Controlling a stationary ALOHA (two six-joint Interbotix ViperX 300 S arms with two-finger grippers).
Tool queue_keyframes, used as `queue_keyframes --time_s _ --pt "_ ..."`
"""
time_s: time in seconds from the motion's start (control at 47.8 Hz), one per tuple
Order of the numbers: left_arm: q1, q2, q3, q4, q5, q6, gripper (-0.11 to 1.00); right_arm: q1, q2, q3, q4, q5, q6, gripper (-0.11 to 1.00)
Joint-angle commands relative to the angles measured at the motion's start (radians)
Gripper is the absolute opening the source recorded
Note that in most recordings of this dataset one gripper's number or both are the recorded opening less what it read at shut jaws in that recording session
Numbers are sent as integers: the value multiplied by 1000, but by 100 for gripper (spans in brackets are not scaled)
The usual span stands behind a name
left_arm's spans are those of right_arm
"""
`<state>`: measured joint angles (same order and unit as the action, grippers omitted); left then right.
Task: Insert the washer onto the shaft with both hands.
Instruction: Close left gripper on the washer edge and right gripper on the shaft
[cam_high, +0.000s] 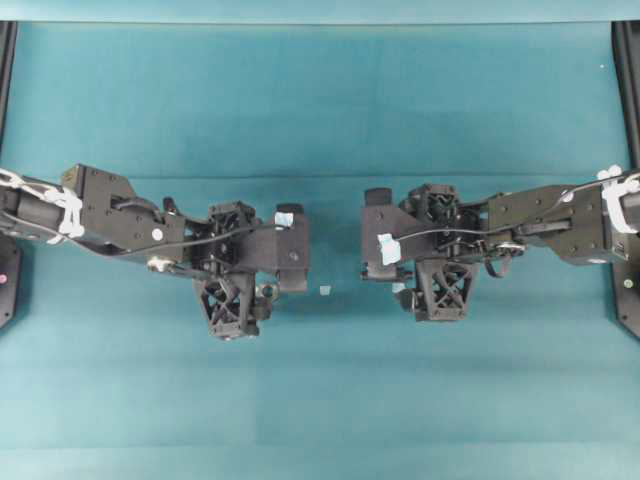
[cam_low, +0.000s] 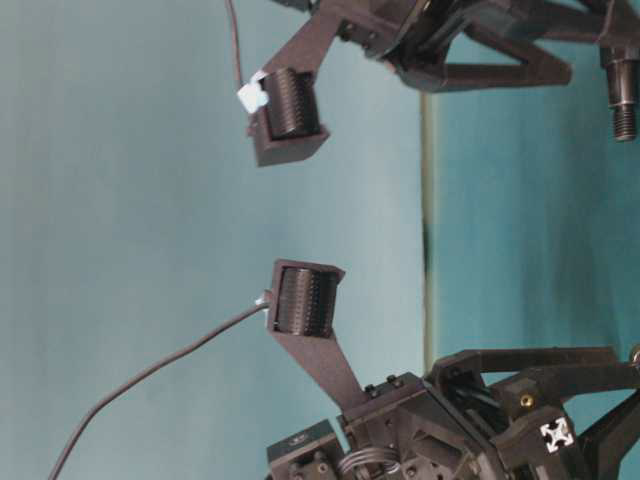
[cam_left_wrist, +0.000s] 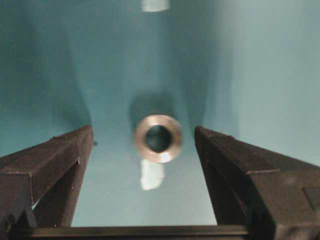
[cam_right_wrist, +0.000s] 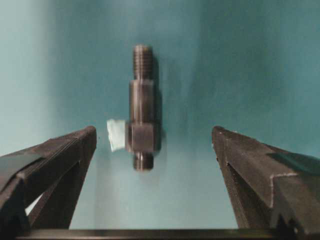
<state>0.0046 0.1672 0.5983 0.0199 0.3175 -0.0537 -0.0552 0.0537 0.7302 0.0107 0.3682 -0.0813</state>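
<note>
Left wrist view puts the washer (cam_left_wrist: 158, 138) flat on the teal mat (cam_left_wrist: 260, 75), centred between the two fingers of the left gripper (cam_left_wrist: 145, 150), whose jaws stand wide apart and hold nothing; a pale tape scrap (cam_left_wrist: 151, 174) lies just under the ring's near edge and a second scrap (cam_left_wrist: 155, 5) sits farther off at the top of the view. The ring looks like solid metal, so I judge it stiff, heavy for its bulk and smooth enough to slip; its low profile leaves little to pinch, so the likely hold is across the outer rim from two opposite sides, keeping the centre hole free.

Right wrist view shows the shaft (cam_right_wrist: 142, 115) lying on its side on the mat, lengthwise away from the camera, threaded narrow end farthest, between the fingers of the right gripper (cam_right_wrist: 152, 150), which is likewise spread wide and empty; another tape scrap (cam_right_wrist: 116, 135) touches its thicker hexagonal section on the left. The rod seems rigid, heavier than the ring and apt to roll; the flat-sided hex block near the camera looks the surest place to clamp, leaving the threaded end bare for the washer.

Overhead, both arms hang over the middle of the mat, well apart, with a small tape scrap (cam_high: 324, 290) between them; nothing else crowds the parts, though the scraps beside them could be caught in a pinch.
</note>
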Motion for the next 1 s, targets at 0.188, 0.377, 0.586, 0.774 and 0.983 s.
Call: queue_keyframes --time_s 0.188,0.377,0.586,0.774,0.983 --pt "-6 2 2 2 -8 -2 85 3 2 6 3 -29 11 86" --pt "-11 2 3 2 -12 -6 85 2 15 2 3 -31 11 86" --pt "-21 3 3 2 -17 -6 85 2 25 -2 3 -31 11 86" --pt "-31 3 2 2 -17 -8 85 2 25 0 3 -31 11 86" --pt "-32 -3 -6 2 -15 -6 85 2 26 0 3 -37 11 86"
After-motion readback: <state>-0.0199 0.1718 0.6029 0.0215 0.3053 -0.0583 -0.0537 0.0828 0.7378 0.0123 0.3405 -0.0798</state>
